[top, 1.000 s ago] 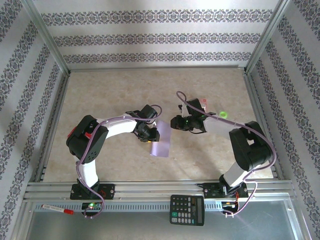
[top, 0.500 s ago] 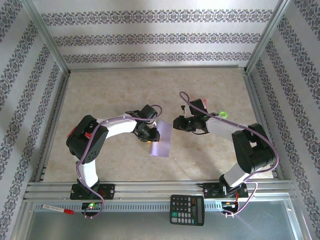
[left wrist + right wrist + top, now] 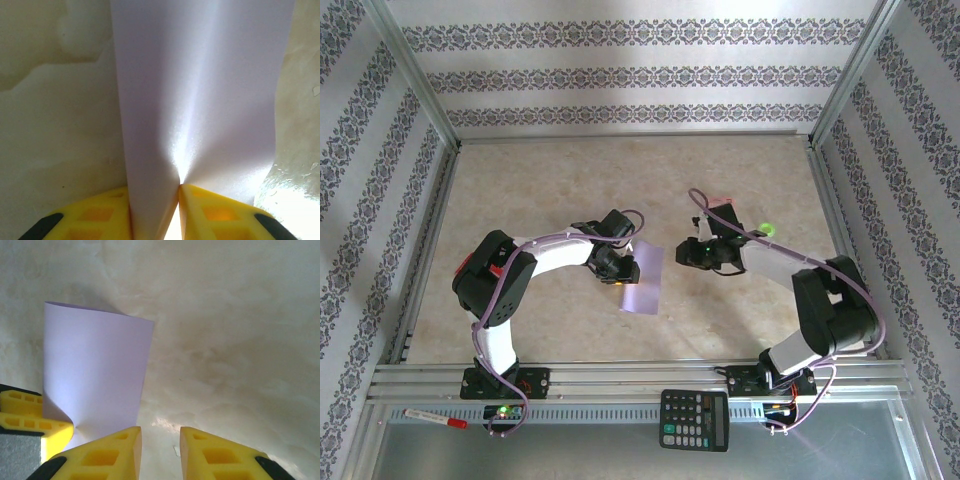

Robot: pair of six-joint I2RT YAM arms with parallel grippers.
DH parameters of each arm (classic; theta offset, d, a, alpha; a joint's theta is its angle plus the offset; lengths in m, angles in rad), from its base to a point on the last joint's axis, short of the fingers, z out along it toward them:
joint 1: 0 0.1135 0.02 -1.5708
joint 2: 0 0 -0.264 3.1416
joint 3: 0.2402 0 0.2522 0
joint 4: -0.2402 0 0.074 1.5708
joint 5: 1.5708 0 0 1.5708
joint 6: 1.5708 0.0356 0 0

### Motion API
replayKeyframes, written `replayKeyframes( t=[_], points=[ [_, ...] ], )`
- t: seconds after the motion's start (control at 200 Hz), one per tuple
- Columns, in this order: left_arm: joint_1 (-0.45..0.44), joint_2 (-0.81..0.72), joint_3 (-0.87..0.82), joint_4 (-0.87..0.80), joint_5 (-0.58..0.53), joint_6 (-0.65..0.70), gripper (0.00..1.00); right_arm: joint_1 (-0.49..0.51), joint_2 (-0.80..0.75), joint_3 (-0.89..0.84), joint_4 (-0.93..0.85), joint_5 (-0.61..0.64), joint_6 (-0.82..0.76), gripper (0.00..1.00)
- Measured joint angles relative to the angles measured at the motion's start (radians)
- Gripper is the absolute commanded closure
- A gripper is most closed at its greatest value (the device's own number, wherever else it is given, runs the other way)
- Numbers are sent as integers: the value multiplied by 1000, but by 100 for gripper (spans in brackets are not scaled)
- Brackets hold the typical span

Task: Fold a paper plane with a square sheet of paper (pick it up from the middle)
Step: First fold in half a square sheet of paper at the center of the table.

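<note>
**Two-arm paper fold, mid-table: position of the sheet relative to each gripper.**

The left gripper is part open on the square sheet of paper. In the left wrist view its yellow fingers pinch the sheet's near edge, and a soft ridge fans out from the pinch point. The pale lavender sheet is bowed into a loose half-fold rather than a pressed crease. It appears as a narrow rectangle over the marbled table.

Seen from above, the rectangle's long axis runs roughly from the near side to the far side of the table. The sheet lies between the two grippers, touching the left one and apart from the right one.

The right gripper hovers just beside the sheet's free long edge. Its fingers stand slightly spread, with nothing but bare table between them. In the right wrist view the sheet lies to the left of the right gripper, with the left gripper's finger at its lower corner.

The left arm is judged the holding arm and the right the working arm. Any approach to the free edge would run leftward, across the long axis. The fold is judged to be at an early stage, since no wing or nose shape shows.
</note>
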State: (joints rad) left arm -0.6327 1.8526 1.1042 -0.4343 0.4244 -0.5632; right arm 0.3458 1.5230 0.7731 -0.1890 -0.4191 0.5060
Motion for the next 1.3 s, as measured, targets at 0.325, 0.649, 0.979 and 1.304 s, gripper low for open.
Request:
replayKeyframes(
  t=[0.325, 0.649, 0.979, 1.304],
  points=[
    [0, -8, -14, 19, 0, -6, 71, -43, -102, -17, -63, 22, -22, 73],
    [0, -8, -14, 18, 0, -6, 75, -43, -112, -32, -97, 21, -25, 73],
    [5, -8, -16, 17, 4, -6, 77, -43, -109, -32, -96, 10, -24, 73],
    [8, -8, -16, 16, 16, -17, 77, -12, -109, -55, -69, -36, -10, 73]
  ],
)
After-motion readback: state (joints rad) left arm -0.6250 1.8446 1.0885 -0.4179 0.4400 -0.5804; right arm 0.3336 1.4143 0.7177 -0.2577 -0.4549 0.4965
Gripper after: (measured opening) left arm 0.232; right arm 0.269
